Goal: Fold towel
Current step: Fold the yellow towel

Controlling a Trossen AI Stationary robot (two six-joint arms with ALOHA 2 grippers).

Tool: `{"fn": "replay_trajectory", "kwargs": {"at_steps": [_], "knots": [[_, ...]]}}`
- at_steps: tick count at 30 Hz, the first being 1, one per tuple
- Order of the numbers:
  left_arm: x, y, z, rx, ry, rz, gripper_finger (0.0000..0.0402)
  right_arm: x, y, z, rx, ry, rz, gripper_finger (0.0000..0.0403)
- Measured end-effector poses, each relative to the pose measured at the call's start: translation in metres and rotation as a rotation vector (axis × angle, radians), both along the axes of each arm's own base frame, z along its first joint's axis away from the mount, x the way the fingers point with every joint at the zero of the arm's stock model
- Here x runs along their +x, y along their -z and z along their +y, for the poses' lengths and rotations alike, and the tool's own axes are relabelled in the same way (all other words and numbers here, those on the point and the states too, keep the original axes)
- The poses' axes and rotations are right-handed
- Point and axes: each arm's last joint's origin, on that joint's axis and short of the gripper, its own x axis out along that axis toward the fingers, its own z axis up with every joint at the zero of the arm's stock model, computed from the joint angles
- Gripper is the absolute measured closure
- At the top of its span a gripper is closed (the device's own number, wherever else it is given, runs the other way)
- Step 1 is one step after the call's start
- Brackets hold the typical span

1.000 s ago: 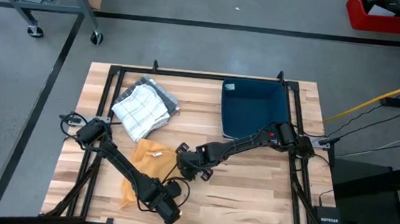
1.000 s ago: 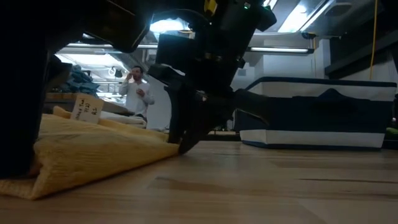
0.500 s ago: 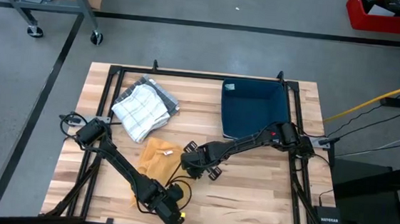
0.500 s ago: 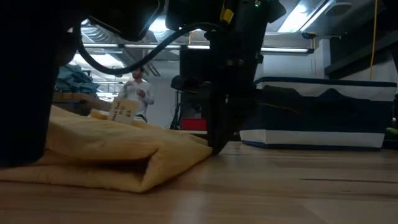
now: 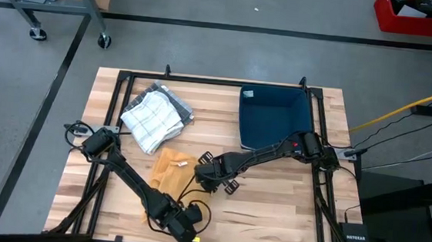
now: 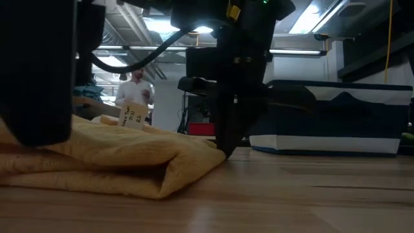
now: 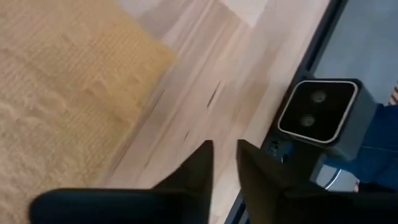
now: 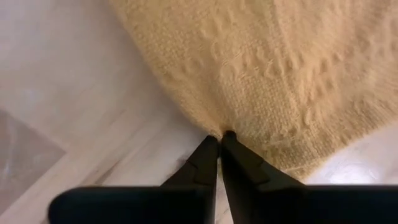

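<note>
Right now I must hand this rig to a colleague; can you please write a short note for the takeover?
Right hand: shut, pinching the edge of the yellow towel at its right side.
Left hand: narrow gap, holding nothing, over bare wood near the table's front edge.
Also there: checked cloth at rear left, blue bin at rear right.
Done: towel lies doubled over.
Left: finish and flatten the fold, then release.

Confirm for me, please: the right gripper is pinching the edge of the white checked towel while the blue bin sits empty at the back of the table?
Not quite. The right gripper is pinching the edge of the yellow towel, as the right wrist view shows. The white checked towel lies untouched farther back in the high view. The blue bin does sit empty at the back.
</note>
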Motion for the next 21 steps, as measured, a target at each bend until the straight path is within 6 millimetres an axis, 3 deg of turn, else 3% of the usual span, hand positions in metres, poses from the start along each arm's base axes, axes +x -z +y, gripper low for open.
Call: {"fn": "replay_trajectory", "kwargs": {"at_steps": [7, 13, 21], "knots": [[0.01, -0.003, 0.006, -0.014, -0.015, -0.05, 0.0255, 0.002, -0.001, 0.0, -0.015, 0.02, -0.031, 0.0373], [0.015, -0.006, 0.008, 0.145, 0.074, -0.179, 0.0236, 0.003, -0.001, 0.0, -0.017, 0.019, -0.033, 0.0373], [0.018, -0.002, 0.022, 0.201, 0.07, -0.133, 0.0205, 0.003, -0.001, 0.0, -0.017, 0.027, -0.034, 0.0356]]}}
